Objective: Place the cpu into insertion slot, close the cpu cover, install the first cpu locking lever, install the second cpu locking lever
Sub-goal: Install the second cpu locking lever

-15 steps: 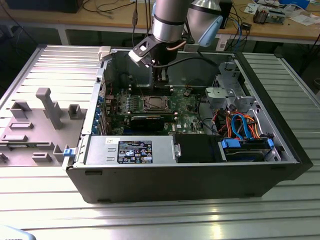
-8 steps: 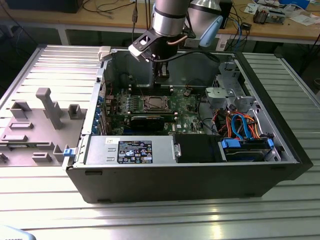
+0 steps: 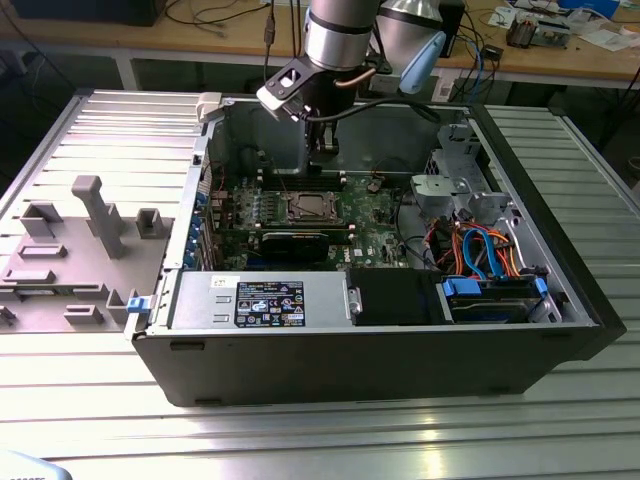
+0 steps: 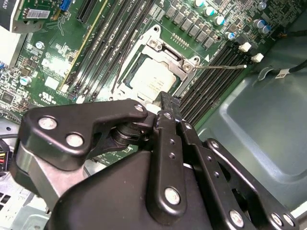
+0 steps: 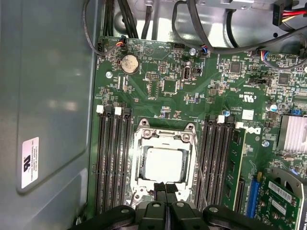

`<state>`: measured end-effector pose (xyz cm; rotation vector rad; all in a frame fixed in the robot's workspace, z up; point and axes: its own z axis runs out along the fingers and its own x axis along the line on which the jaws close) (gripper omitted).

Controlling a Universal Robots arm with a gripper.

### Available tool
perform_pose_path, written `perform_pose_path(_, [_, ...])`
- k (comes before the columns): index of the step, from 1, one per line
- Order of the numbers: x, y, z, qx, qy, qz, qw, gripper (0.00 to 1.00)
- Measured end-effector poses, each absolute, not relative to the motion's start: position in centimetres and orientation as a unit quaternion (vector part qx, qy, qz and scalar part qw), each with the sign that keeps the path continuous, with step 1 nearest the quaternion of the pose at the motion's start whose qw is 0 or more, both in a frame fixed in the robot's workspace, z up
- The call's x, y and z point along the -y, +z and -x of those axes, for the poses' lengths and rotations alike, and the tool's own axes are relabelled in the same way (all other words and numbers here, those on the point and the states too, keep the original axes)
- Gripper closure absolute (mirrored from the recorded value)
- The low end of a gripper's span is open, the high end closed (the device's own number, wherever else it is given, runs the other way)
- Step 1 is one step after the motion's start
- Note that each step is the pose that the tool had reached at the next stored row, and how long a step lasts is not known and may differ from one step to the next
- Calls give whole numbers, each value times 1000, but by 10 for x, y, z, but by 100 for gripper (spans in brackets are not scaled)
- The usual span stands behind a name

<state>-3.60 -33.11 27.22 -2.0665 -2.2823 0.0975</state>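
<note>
The cpu (image 5: 163, 164) lies flat in the insertion slot (image 5: 139, 191) on the green board, its silver top showing through the window of the cpu cover (image 5: 163, 135), which lies down around it. In the second wrist view the cpu (image 4: 151, 81) sits inside the cover (image 4: 165, 48). One thin wire lever (image 4: 223, 67) sticks out sideways over the memory slots, and another (image 4: 122, 60) runs along the opposite side. My gripper (image 5: 167, 189) is shut, empty, with its tips just above the socket's edge. In the exterior view the gripper (image 3: 322, 152) hangs over the socket (image 3: 305, 207).
Long black memory slots (image 5: 112, 158) flank the socket on both sides. The open grey computer case (image 3: 400, 340) surrounds the board, with its wall (image 5: 48, 96) close beside it. Cables (image 3: 480, 250) and drive bays fill the exterior view's right. A grey fixture (image 3: 90, 215) stands outside the case.
</note>
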Motion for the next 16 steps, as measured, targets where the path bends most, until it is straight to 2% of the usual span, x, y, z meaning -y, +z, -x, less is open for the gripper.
perform_pose_path(16, [331,272,36,761,33,647,30,89])
